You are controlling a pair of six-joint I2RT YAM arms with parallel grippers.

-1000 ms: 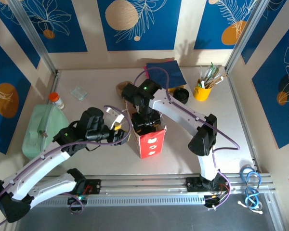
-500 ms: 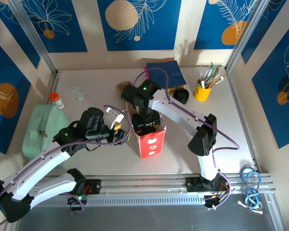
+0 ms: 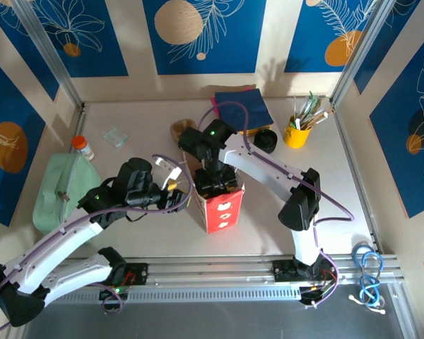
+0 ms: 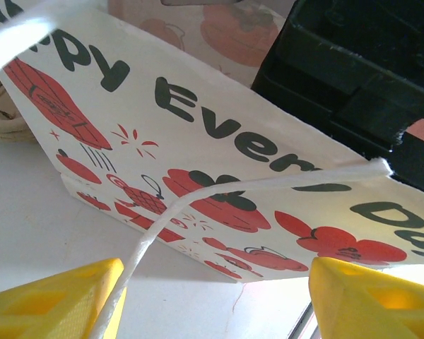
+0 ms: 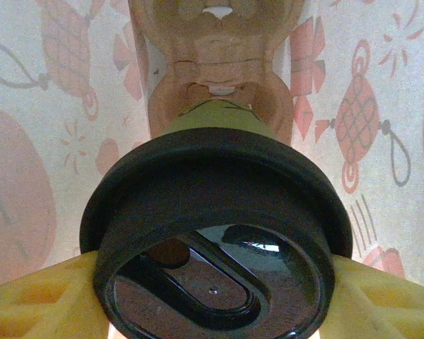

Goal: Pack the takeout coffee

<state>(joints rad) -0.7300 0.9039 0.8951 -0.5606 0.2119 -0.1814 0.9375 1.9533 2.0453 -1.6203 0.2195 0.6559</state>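
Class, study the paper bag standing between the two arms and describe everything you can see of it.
The paper bag stands upright on the table, top open. It looks like white paper printed with red lanterns and fruit and dark lettering, with a white cord handle that passes between the open left gripper's yellow fingers. The right gripper reaches inside, holding a black-lidded cup.

White bag (image 4: 198, 141) printed with red lanterns, dark lettering; black lid (image 5: 215, 233); yellow pot (image 3: 295, 135).
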